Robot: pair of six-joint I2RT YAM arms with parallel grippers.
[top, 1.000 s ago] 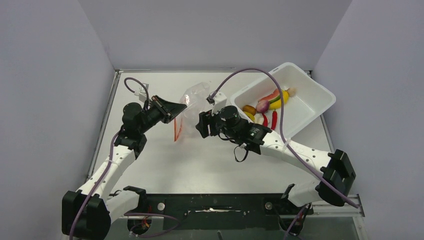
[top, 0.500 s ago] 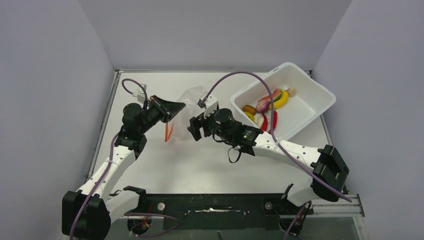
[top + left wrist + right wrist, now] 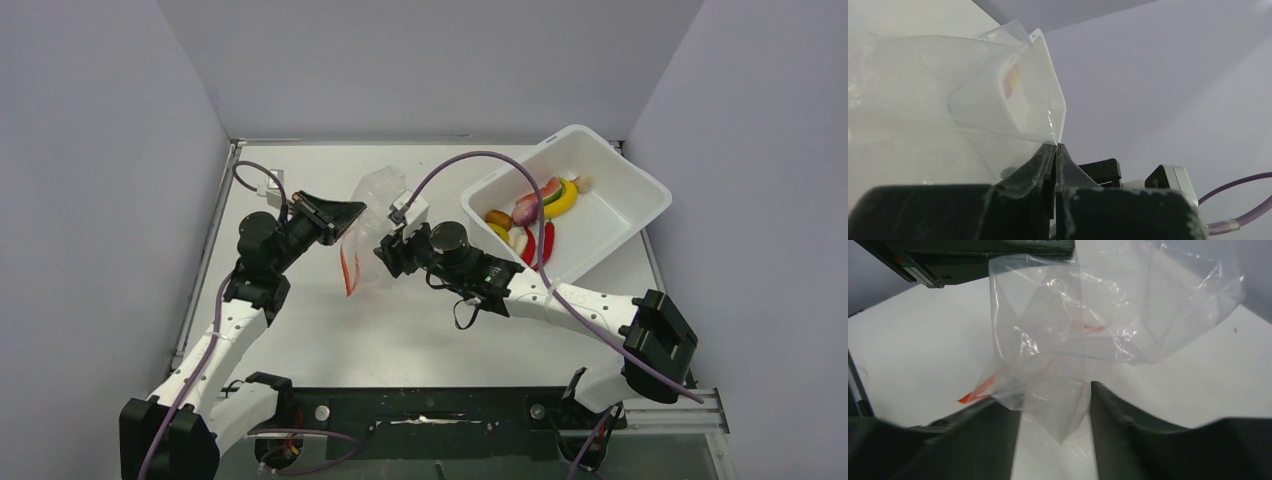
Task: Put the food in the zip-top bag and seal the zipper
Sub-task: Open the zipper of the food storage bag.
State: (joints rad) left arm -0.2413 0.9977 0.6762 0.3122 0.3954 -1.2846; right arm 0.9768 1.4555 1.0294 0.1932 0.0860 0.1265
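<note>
The clear zip-top bag (image 3: pixel 376 203) hangs off the table from my left gripper (image 3: pixel 345 214), which is shut on its edge (image 3: pixel 998 90). The orange-red zipper (image 3: pixel 348 268) dangles at the bag's lower left and also shows in the right wrist view (image 3: pixel 975 392). My right gripper (image 3: pixel 390 255) is open, and a lower corner of the bag (image 3: pixel 1063 410) hangs between its fingers (image 3: pixel 998 435). The food lies in the white bin (image 3: pixel 620 215): banana (image 3: pixel 561 201), watermelon slice (image 3: pixel 546 188), red chilies (image 3: pixel 548 240), orange-brown pieces (image 3: pixel 497 218).
The white bin sits tilted at the table's back right corner, behind the right arm. Purple cables loop above both wrists. Grey walls close the table on three sides.
My right gripper has moved left up to the bag's lower corner. My left gripper has risen slightly with the bag, and the zipper strip hangs in about the same place.
</note>
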